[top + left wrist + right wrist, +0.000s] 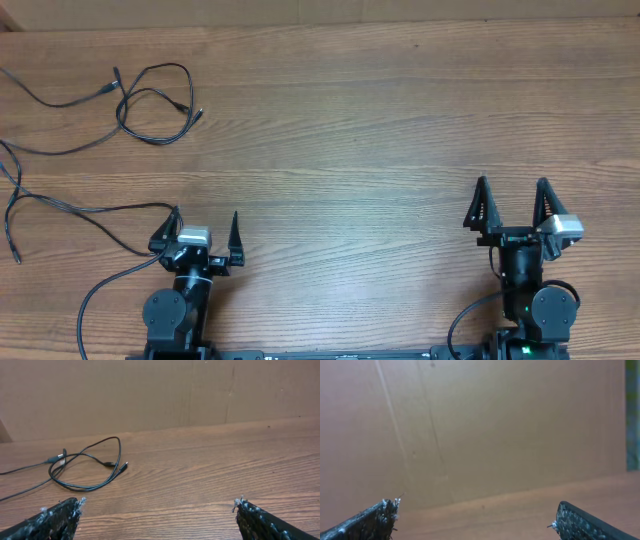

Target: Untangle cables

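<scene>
**Both arms raised at the near edge, cables loose on the left of the table**

You held the left gripper (205, 213) and the right gripper (512, 183) well above the near side of the wooden table (380, 120), well apart. Each pointed straight toward the far edge, jaws spread wide and holding nothing. The cables (122, 105) lay on the left part of the table, with a loose loop with small plug ends well ahead of the left gripper. Long strands trailed toward the left edge, one running back to just beside that gripper's outer finger; whether it touched could not be told.
</scene>
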Tool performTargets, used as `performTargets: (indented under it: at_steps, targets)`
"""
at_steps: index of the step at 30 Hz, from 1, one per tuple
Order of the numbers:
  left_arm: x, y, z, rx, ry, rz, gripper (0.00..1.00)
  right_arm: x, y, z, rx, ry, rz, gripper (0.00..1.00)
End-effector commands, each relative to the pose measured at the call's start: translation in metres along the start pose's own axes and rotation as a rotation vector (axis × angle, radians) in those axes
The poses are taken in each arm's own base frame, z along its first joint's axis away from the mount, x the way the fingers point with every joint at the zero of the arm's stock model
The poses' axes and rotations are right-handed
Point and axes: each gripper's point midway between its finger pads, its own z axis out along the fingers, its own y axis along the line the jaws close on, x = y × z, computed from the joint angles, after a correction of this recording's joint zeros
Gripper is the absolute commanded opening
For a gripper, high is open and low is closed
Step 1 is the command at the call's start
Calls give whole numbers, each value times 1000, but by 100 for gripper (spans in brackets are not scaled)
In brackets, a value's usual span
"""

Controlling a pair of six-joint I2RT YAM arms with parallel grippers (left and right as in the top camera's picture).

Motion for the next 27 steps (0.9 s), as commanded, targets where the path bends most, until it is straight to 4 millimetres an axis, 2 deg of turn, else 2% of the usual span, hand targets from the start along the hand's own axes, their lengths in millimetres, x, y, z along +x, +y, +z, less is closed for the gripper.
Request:
performTargets:
  at_steps: [1,5,15,27]
  targets:
    - [0,3,0,-14,-3,-14,100,-6,-7,-4,39,-34,-8,100]
    - [0,3,0,-14,-3,-14,100,-4,-8,-6,43,-26,-9,100]
    - [0,3,0,-14,-3,-14,100,33,-17,-15,77,128,-16,100]
    - [0,3,0,-14,-3,-14,100,56,-21,-23,89,220,-20,100]
